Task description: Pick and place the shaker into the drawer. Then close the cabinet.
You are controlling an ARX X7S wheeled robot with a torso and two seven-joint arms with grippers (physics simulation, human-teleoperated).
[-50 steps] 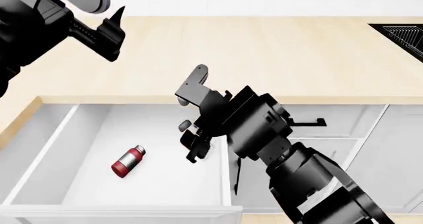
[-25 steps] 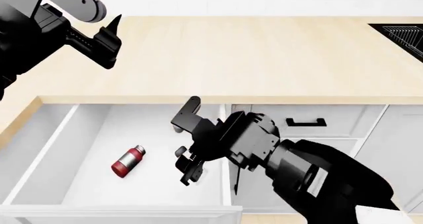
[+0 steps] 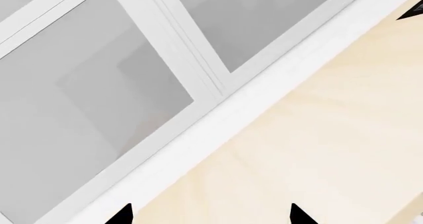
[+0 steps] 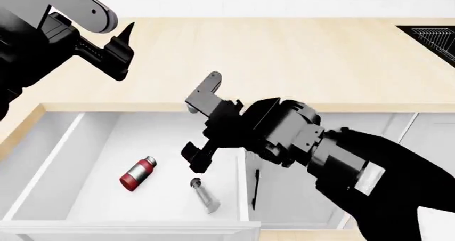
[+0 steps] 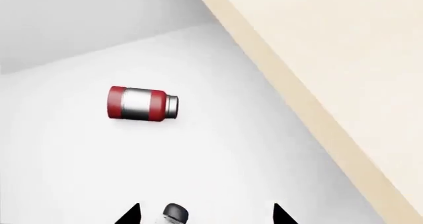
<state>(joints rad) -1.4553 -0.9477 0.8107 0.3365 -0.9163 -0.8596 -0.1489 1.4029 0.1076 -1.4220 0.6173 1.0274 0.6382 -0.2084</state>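
Observation:
The red shaker (image 4: 137, 173) (image 5: 140, 103) with its silvery top lies on its side on the white floor of the pulled-out drawer (image 4: 85, 145) (image 5: 251, 154). My right gripper (image 4: 193, 131) (image 5: 206, 216) hangs open over the drawer's right half, empty, a little way from the red shaker. A clear shaker with a dark cap (image 4: 202, 194) (image 5: 175, 212) lies on the drawer floor just below it. My left gripper (image 4: 127, 46) (image 3: 210, 216) is open and empty, up over the wooden countertop (image 4: 299, 59) at the left.
A narrower drawer front with a black handle (image 4: 340, 130) sits right of the open drawer, partly behind my right arm. A dark sink rack (image 4: 435, 37) is at the counter's far right. The left wrist view shows grey wall panels (image 3: 99, 100) behind the countertop (image 3: 317, 135).
The clear shaker now lies on the drawer floor; before, it showed partly between my right gripper's fingers. My right gripper has lifted and turned above it. The red shaker and left arm have barely moved.

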